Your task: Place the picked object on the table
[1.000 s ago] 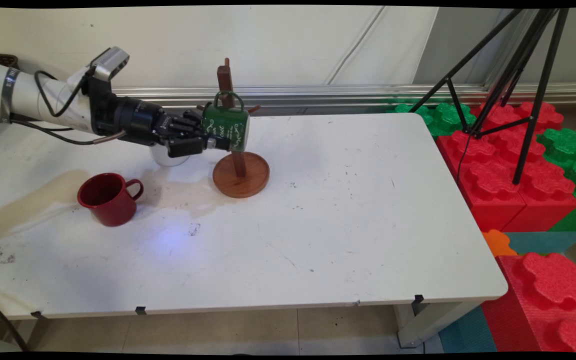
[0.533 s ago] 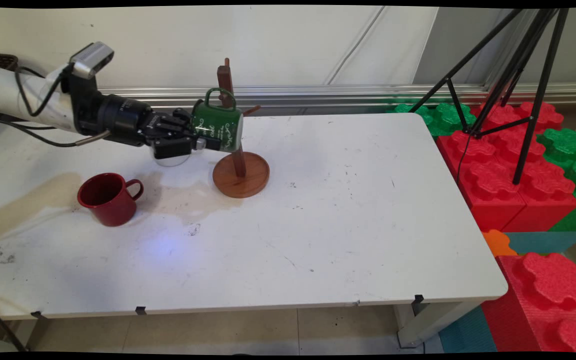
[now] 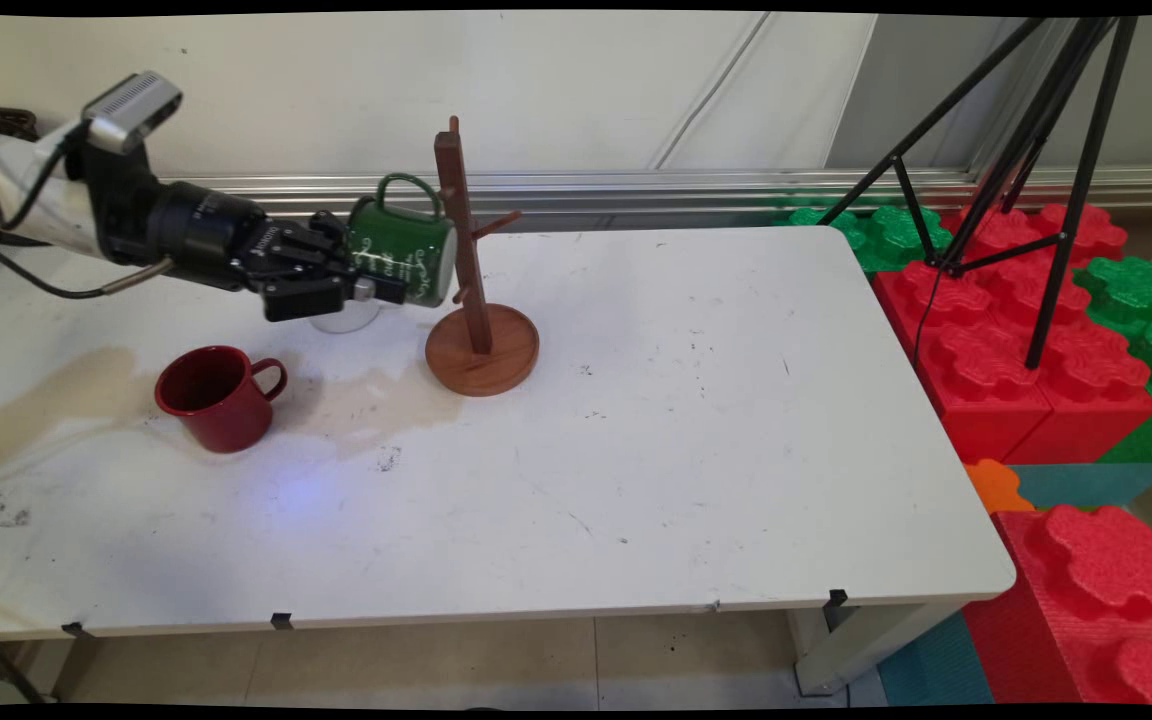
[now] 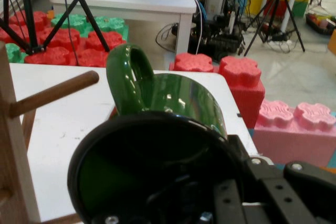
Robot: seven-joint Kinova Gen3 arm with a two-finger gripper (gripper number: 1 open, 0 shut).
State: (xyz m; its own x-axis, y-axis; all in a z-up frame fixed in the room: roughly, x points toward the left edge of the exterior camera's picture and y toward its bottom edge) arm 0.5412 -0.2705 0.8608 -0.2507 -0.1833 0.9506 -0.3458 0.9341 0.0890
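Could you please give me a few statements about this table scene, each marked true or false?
1. The pincer holds the green mug off the table. True.
2. The green mug hangs by its handle on a peg of the wooden mug tree. False: its handle is clear of the pegs, beside the post.
3. The red mug stands upright on the white table. True.
4. The red mug sits on the mug tree's round base. False: it stands apart, to the left.
5. A black tripod stands on the table. False: it stands beyond the table's right end, among foam blocks.
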